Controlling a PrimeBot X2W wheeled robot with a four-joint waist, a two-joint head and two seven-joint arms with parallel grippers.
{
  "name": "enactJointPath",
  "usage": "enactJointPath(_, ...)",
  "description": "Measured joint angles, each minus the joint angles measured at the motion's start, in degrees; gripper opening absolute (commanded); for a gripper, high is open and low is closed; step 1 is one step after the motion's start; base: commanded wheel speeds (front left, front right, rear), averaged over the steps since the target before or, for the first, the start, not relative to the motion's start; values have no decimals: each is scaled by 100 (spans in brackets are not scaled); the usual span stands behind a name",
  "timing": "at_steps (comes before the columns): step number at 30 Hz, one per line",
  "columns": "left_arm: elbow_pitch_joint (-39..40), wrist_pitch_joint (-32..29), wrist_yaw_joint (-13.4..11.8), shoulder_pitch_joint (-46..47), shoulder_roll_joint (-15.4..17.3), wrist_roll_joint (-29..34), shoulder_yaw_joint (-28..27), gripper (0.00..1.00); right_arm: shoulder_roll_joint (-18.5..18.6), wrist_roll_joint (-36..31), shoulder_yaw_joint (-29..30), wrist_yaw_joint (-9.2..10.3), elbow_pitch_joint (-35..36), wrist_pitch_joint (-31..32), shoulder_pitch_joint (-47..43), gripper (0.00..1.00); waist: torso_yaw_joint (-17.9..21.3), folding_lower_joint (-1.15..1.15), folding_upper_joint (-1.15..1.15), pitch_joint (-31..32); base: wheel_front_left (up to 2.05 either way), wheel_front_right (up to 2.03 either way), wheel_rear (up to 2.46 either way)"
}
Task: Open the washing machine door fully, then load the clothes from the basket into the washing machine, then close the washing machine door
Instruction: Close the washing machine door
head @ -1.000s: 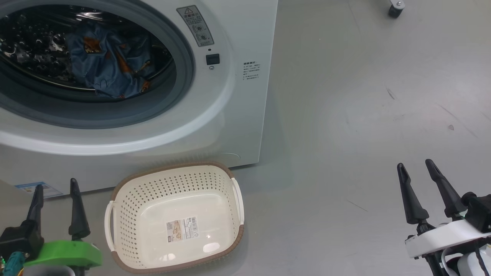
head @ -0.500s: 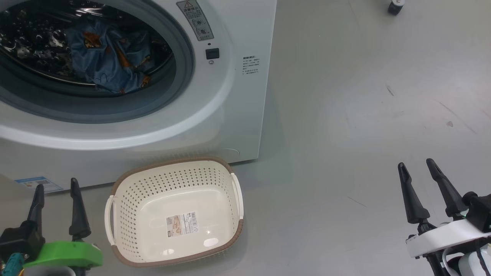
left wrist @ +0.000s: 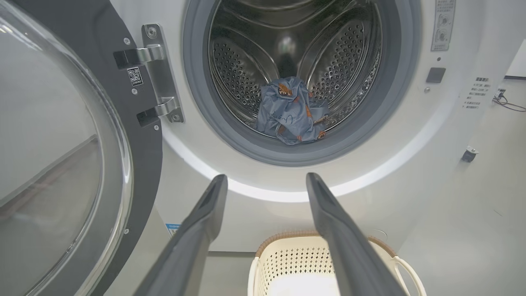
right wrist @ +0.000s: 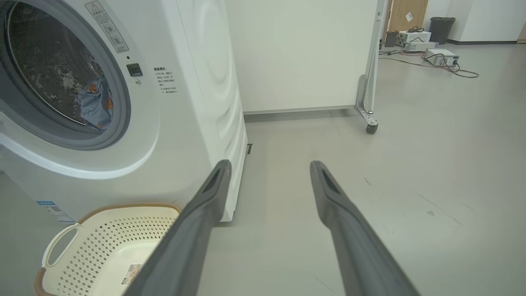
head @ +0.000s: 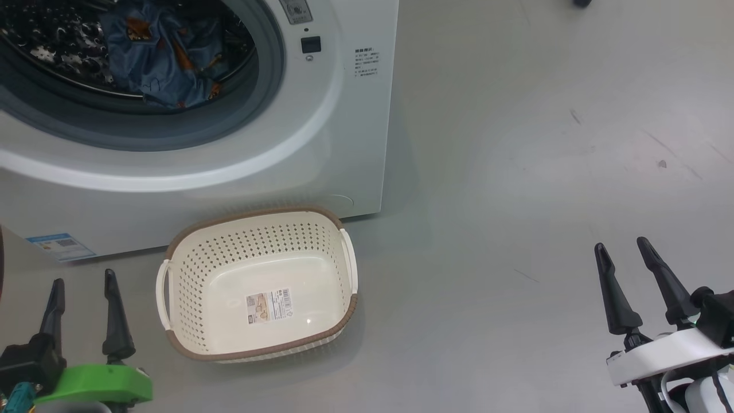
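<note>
- Washing machine [head: 355, 143] is standing at far left, front facing the robot, its round opening showing uncovered.
- Washing machine door [left wrist: 61, 164] is hanging swung out to the left on its steel hinge [left wrist: 160, 74]. It's well clear of the opening, w/ the glass bowl bulging toward the cam in the left wrist view.
- Clothes [head: 160, 63] are lying bunched inside the drum [left wrist: 349, 53], low & toward the front, just behind the grey gasket [left wrist: 197, 102]. Blue fabric w/ orange-brown print is showing.
- Basket [head: 195, 275] is sitting on the floor [head: 516, 172] just in front of the right part of the machine's front. Can't tell if it's touching the machine. Its bare bottom is showing a barcode sticker [head: 268, 306].
- Blue label [head: 60, 245] is sticking low on the machine front, left of the basket.
- Left gripper [head: 83, 278] is hovering at near left, just left of the basket. Its fingers are standing wide apart, gripping nothing & touching nothing. In its wrist view it's pointing at the machine front below the opening.
- Right gripper [head: 620, 244] is hovering at near right over bare floor, well apart from basket & machine. Its fingers are spread & holding nothing.
- In the right wrist view, a white panel [right wrist: 300, 53] on a caster wheel [right wrist: 371, 128] is standing far behind the machine. Equipment boxes [right wrist: 441, 56] w/ cables are lying on the floor at far right.
</note>
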State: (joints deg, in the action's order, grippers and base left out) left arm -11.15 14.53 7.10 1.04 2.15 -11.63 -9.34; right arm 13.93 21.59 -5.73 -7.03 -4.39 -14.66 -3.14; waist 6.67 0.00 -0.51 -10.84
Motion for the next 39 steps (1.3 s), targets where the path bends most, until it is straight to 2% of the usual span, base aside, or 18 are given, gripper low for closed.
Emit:
enactJointPath(19,41,0,0,-9,-2,-56,12,100,1,1,-16,0,0,0,0,100,-11,0,0,38,-94,94,0)
enactJointPath(39,-10,0,0,-15,-3,-179,83,100,18,1,-68,0,-3,0,1,100,-39,0,0,113,-18,18,0)
